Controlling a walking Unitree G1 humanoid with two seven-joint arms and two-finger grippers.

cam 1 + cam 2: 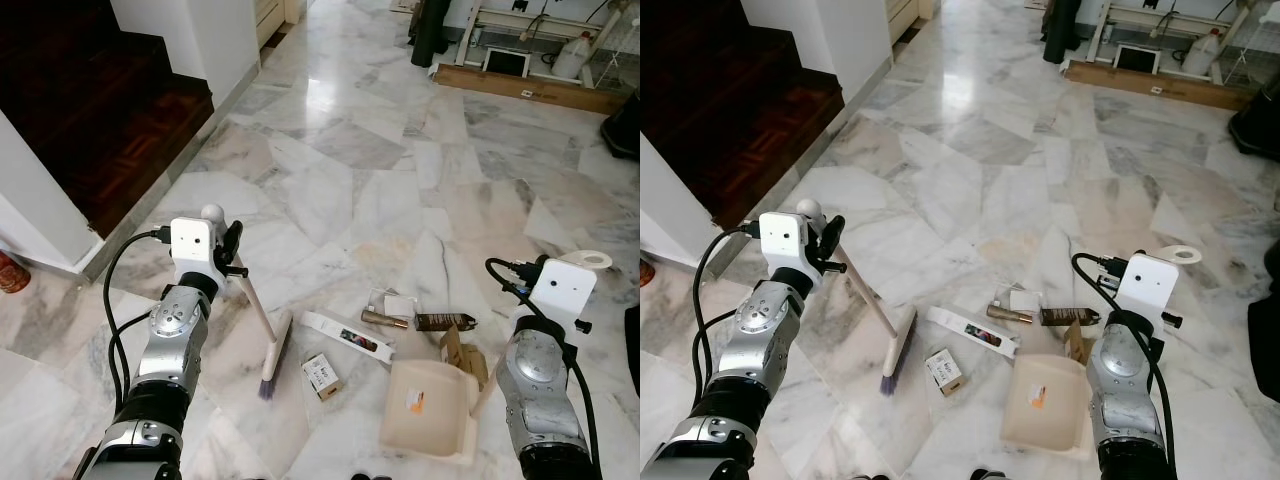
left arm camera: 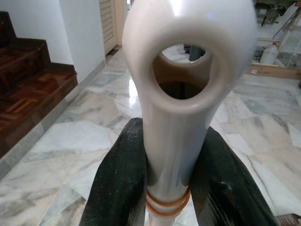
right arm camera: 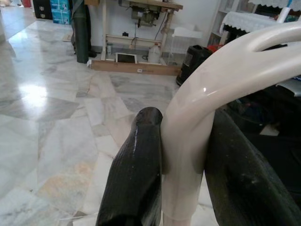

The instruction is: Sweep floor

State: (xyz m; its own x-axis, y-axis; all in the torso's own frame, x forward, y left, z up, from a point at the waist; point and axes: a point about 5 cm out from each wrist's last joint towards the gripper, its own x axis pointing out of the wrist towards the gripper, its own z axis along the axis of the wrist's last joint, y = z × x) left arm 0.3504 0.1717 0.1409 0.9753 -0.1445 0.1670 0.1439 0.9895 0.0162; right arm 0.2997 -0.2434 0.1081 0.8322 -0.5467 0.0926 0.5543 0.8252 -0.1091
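My left gripper [image 1: 232, 250] is shut on the top of a cream broom handle [image 2: 178, 108], just below its hanging hole; a black finger [image 2: 120, 188] presses each side. The broom slants down to its purple bristles [image 1: 270, 383] on the marble floor. My right gripper [image 3: 186, 155] is shut on the curved cream handle of a dustpan [image 1: 430, 405], which rests on the floor at lower right. Litter lies between broom and dustpan: a small box [image 1: 322, 375], a long white strip [image 1: 350, 337], a brown tube [image 1: 385, 319], a dark bottle [image 1: 445, 322], and cardboard [image 1: 460, 352].
Dark wooden stairs [image 1: 100, 110] rise at the upper left beside a white wall [image 1: 220, 40]. A wooden plank [image 1: 530, 88], a white jug [image 1: 572, 55] and a table frame stand at the far right. A black object [image 1: 622, 125] sits by the right edge. Open marble floor lies ahead.
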